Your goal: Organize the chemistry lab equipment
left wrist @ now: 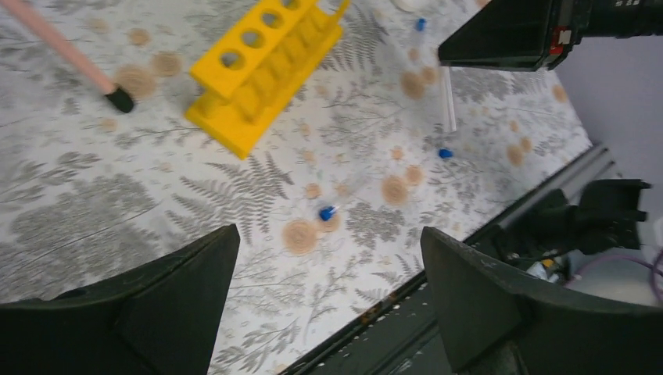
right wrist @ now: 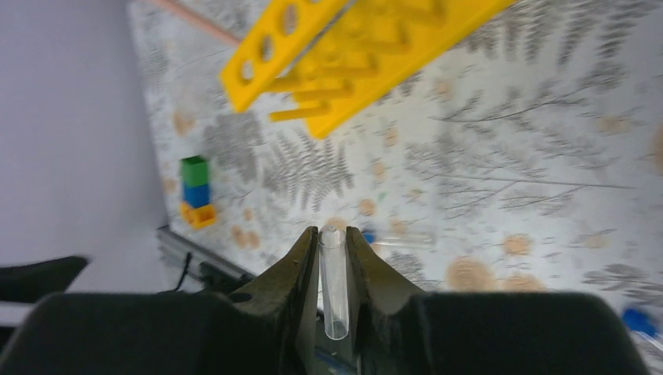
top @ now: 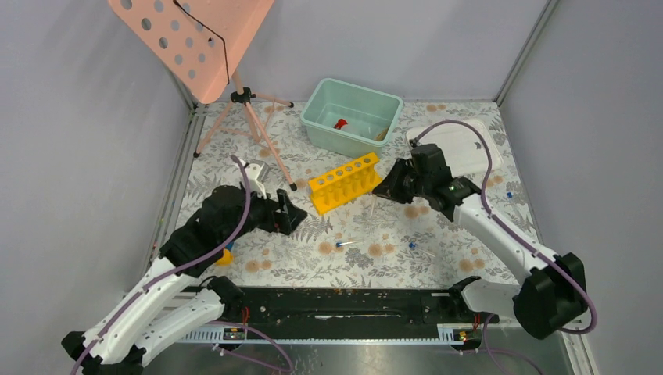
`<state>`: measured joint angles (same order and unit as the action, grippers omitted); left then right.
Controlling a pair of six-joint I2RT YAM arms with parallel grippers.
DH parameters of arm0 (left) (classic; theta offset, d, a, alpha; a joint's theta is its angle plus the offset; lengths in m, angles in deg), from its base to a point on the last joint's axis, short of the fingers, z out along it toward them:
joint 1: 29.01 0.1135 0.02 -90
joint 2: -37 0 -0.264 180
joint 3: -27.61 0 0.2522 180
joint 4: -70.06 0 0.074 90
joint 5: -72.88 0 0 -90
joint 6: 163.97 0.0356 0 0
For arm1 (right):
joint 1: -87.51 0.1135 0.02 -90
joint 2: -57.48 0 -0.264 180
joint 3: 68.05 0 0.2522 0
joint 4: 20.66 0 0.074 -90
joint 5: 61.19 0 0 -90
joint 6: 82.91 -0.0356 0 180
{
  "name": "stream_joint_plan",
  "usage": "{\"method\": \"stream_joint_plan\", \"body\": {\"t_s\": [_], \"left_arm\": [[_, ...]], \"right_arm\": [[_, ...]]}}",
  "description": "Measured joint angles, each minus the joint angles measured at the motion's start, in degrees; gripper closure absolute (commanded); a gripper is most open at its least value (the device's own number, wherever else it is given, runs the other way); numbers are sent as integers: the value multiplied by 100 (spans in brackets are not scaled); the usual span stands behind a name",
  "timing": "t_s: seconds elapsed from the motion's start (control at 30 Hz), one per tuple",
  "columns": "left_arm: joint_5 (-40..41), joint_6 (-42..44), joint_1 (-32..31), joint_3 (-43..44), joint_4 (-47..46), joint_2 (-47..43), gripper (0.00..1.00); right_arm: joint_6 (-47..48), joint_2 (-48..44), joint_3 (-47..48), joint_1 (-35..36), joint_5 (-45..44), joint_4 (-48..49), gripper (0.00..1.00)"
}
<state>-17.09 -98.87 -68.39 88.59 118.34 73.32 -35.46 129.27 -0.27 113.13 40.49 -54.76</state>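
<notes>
1. Three pale grey-lilac walls (top: 78, 117) close in the left, back and right of a surface (top: 313, 258) covered with a grey fern print and tan flowers.
2. A black rail (top: 336, 305) runs along the bottom edge of the top view, between the two arm bases.
3. A pink perforated stand (top: 191, 43) on a tripod fills the upper left corner.
4. A teal bin (top: 332, 137) sits at upper centre. A red-capped bottle (top: 341, 123) lies inside it.
5. A white tray (top: 469, 148) lies flat at upper right, just behind the right arm.
6. The yellow rack (top: 344, 181) stands upright at centre, just in front of the bin, with its row of holes facing up.
7. Small blue-capped tubes (top: 344, 244) lie scattered on the surface, two at lower centre and one near the right wall.
8. A stack of green, blue and yellow blocks (right wrist: 195, 191) stands near the left edge, beside the left arm.
9. The left hand (top: 289, 212) is spread wide with nothing between its fingers, above the surface left of the rack.
10. The right hand (top: 387, 186) is just beside the rack's right end, narrowed on a clear tube (right wrist: 334, 281) gripped lengthwise between its fingers.
</notes>
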Motion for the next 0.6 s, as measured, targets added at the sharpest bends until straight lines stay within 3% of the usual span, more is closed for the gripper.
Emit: {"method": "stream_joint_plan", "body": {"t_s": [0.23,0.6], "left_arm": [[-1152,-546,-13,2,-927,942,22],[-1733,-881,-431,0,-2044,1919,30]], "right_arm": [[-1174,-529,-463,625,310,999,83],[-1934,-531,-658,1226,343,1781,83]]}}
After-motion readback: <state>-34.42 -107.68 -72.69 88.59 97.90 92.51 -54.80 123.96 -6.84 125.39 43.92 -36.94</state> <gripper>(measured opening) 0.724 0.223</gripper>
